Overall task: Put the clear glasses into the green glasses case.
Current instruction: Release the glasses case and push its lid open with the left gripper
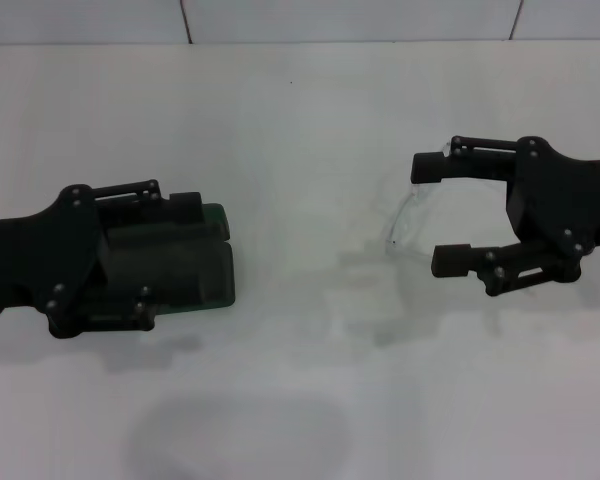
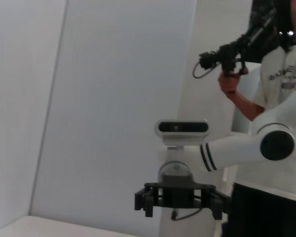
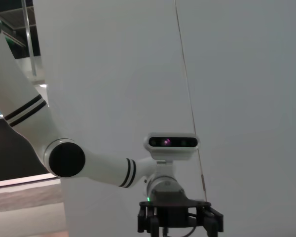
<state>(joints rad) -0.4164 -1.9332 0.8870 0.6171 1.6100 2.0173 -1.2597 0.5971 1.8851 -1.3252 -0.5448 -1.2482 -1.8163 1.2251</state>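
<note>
In the head view the green glasses case point(image 1: 223, 262) lies at the left of the white table, mostly covered by my left gripper point(image 1: 165, 260). That gripper is open and well above the case. Whether the lid is up is hidden. The clear glasses point(image 1: 408, 218) show faintly at the right, lying well below my right gripper point(image 1: 438, 212). That gripper is open, and its far finger point(image 1: 432, 166) is high above one end of the frame.
The white table point(image 1: 300, 120) ends at a tiled wall at the back. In the left wrist view a person point(image 2: 274, 89) holding a camera stands beyond my right arm point(image 2: 237, 148). My left arm point(image 3: 89, 165) shows in the right wrist view.
</note>
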